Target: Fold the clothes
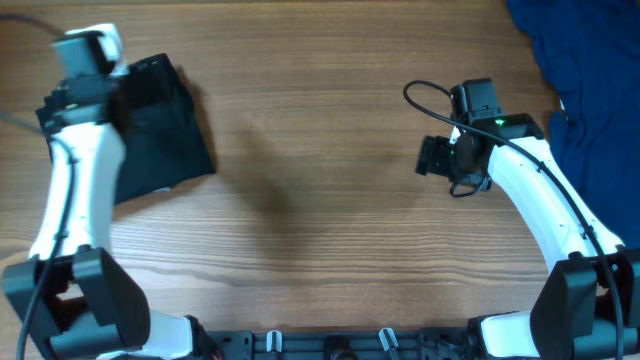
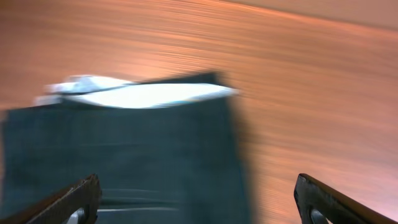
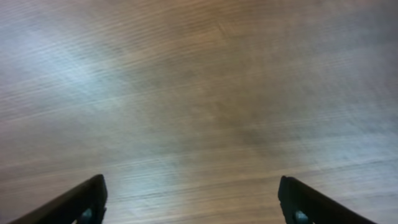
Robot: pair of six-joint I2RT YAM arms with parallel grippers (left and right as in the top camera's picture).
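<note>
Overhead view of a wooden tabletop (image 1: 320, 230) w/ two white robot arms rising from the near edge. Closest to the bases there is bare wood grain only.

Mid-depth, right side: the right arm (image 1: 545, 195) bends in toward centre. The right claw (image 1: 435, 157) points almost straight down over bare wood, well apart from any cloth. A black cable (image 1: 428, 92) loops beside its wrist, and a small green light (image 1: 497, 124) glows on top. In the right wrist cam its two fingertips (image 3: 93, 196) sit at the lower corners, spread wide w/ nothing btwn them and only wood beneath.

Left side, a bit farther back: a dark garment (image 1: 165, 130), already folded into a rough rectangle, lies flat on the tabletop and is slightly skewed. The left arm (image 1: 70, 185) runs up from its base and across the garment's left part, w/ its wrist over the far-left corner of the cloth.

The left wrist cam is blurred. The left claw (image 2: 196, 196) is spread wide and grips nothing. One finger shows over the dark cloth and the other over bare wood, so the garment's right edge falls btwn them. Can't tell if the claw touches the fabric. A pale strip (image 2: 149, 94) lies along the garment's far edge, too smeared to identify.

Farthest, right corner: a heap of blue cloth (image 1: 590, 90), unfolded and rumpled, runs down the right edge behind the right arm.
</note>
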